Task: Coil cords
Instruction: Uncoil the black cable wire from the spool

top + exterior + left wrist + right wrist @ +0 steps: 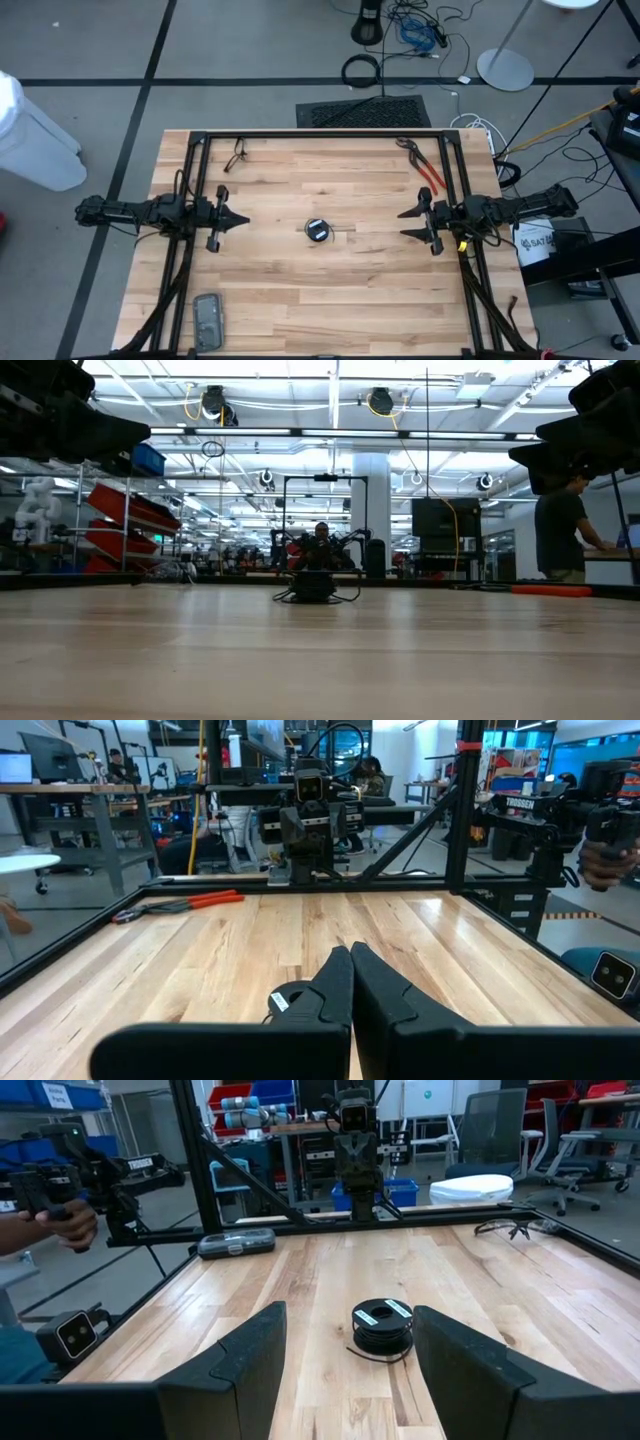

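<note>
Your left gripper [240, 219] has its jaws pressed fully together on nothing, while your right gripper [404, 223] holds its jaws half open, also empty, and both hang above the wooden table [300, 300] on opposite sides, pointing inward at each other.

The table's middle is bare but for the job itself: the cord [317, 230] sits at the centre, between the two grippers and well apart from each, already wound into a tight black coil with pale labels on top and a short loose tail trailing off one side. In the right wrist view the coil [382, 1328] lies squarely in the gap between that arm's fingers [250, 1355], which suggests the right arm is the one lined up to reach it, its half-open stance ready to straddle the bundle. The shut left arm looks parked, most likely waiting to steady or tuck the tail.

Everything else has been kept to the edges, seemingly so the arms can work freely: red-handled pliers [424, 165] near the far right corner, a pair of safety glasses [236, 157] near the far left, and a small grey case [208, 320] at the near left edge.
</note>
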Available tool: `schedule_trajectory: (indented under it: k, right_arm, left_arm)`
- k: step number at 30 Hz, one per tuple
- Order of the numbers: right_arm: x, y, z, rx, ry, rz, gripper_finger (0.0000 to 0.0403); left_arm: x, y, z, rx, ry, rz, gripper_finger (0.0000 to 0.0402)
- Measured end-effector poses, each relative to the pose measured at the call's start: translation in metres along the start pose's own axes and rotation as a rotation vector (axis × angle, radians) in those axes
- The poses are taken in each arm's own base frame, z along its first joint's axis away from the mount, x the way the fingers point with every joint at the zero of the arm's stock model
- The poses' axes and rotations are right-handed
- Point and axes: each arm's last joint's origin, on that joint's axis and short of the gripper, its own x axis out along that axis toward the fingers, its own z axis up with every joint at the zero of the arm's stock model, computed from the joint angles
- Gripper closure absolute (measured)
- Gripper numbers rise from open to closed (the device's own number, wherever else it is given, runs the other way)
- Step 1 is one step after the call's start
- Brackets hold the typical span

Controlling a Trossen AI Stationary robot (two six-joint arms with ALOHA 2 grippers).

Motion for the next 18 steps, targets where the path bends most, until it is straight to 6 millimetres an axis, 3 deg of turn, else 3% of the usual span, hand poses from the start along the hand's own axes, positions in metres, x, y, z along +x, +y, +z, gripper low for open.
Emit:
schedule_trajectory:
  k: [18]
  right_arm:
    - [-0.0001, -0.0018, 0.0, -0.041, -0.004, -0.062, 0.0197]
  left_arm:
    - [0.0, 0.0, 0.0, -0.003, 0.0, 0.0, 0.0401]
